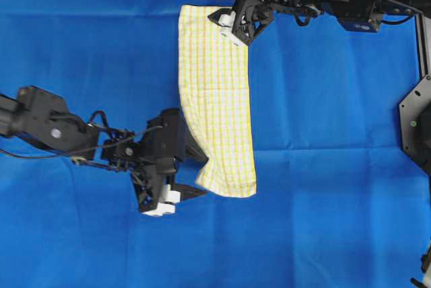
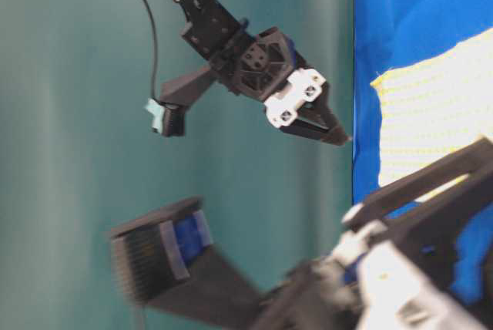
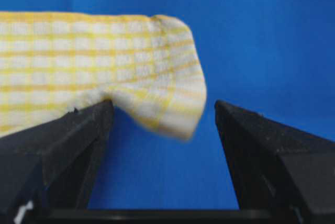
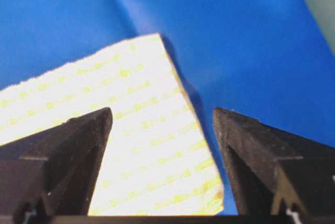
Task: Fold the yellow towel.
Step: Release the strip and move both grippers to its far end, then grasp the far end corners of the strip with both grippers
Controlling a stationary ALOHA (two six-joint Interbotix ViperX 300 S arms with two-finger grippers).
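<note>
Left pincer (image 1: 176, 194): positioned low on the blue sheet (image 1: 323, 221) that covers the bench, toward the left of the overhead view. Its jaws stand apart, released. In the left wrist view both fingers (image 3: 63, 145) are spread wide; the lower corner of the yellow towel (image 3: 104, 62) droops between them, touching or just above the left finger. That corner is blurred, so contact cannot be confirmed.

Yellow towel (image 1: 217, 99): folded into a long narrow strip, lying on the blue sheet near the centre of the bench and running from the far edge toward the near edge in the overhead view. The cloth is white with fine yellow checks. The near end flares slightly and sits just beside the left pincer. The far end lies flat with a clean corner.

Right pincer (image 1: 229, 24): at the far end of the strip, over its right corner. Jaws apart, released. In the right wrist view the fingers (image 4: 68, 150) straddle the towel corner (image 4: 152, 145), which rests flat on the sheet between them, gripped by neither.

Table-level view: the right pincer (image 2: 327, 126) hangs in front of a plain green background, tips clear of the towel edge (image 2: 431, 106).

Markings: no brand, label or legible writing visible in any view.
</note>
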